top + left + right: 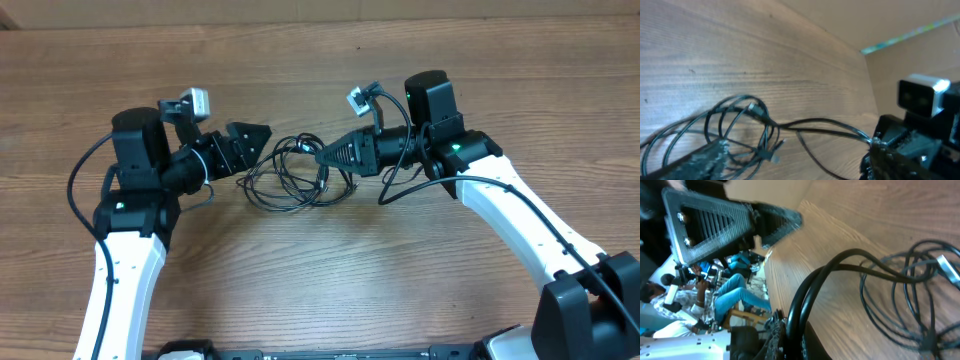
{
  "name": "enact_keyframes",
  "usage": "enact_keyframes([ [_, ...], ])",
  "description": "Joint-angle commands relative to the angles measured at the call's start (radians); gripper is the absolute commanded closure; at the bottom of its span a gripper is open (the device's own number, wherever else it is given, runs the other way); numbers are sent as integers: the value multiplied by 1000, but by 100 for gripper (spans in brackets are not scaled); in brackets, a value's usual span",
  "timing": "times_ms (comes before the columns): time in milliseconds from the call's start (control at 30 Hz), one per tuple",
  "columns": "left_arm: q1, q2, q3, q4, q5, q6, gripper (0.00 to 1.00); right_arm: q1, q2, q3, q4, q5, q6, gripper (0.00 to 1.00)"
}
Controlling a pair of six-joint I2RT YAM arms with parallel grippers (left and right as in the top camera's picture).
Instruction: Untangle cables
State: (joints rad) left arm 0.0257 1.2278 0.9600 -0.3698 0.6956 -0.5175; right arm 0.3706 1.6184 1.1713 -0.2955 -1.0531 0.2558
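Black cables (pixel 290 175) are seen tangled on wooden table (pixel 320 270); left gripper (pixel 248 148) is spread wide beside them; right gripper (pixel 325 157) is closed at tangle.

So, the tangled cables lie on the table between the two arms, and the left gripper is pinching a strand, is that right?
Not quite: the right gripper is the one pinching a strand of the cables, as the overhead view shows; they do lie tangled on the table between the arms.
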Motion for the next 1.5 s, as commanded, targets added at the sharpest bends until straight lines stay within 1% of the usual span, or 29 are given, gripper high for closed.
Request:
enact_keyframes([
  [0, -9, 21, 8, -5, 31, -19, 0, -3, -41, 16, 53, -2, 43, 96],
  [100, -10, 27, 8, -29, 34, -33, 0, -3, -41, 16, 98, 19, 59, 96],
  [233, -10, 29, 8, -45, 34, -34, 0, -3, -41, 16, 100, 73, 75, 96],
  [433, -10, 29, 8, -45, 34, -67, 0, -3, -42, 22, 101, 119, 127, 96],
  [667, -10, 29, 8, -45, 34, -67, 0, 23, -42, 103, 95, 146, 146, 96],
  [733, -10, 29, 8, -45, 34, -67, 0, 34, -42, 152, 58, 203, 163, 96],
  [900, -10, 29, 8, -45, 34, -67, 0, 56, -42, 259, -25, 254, 163, 96],
  [933, -10, 29, 8, -45, 34, -67, 0, 61, -42, 304, -71, 287, 159, 96],
  [1033, -10, 29, 8, -45, 34, -67, 0, 66, -42, 357, -142, 352, 155, 96],
  [1167, -10, 29, 8, -45, 34, -66, 0, 76, -42, 364, -193, 406, 153, 96],
  [1233, -10, 29, 8, -45, 34, -66, 0, 80, -42, 364, -221, 413, 126, 96],
  [1467, -10, 29, 8, -45, 26, -66, 0, 80, -52, 368, -231, 438, 137, 96],
])
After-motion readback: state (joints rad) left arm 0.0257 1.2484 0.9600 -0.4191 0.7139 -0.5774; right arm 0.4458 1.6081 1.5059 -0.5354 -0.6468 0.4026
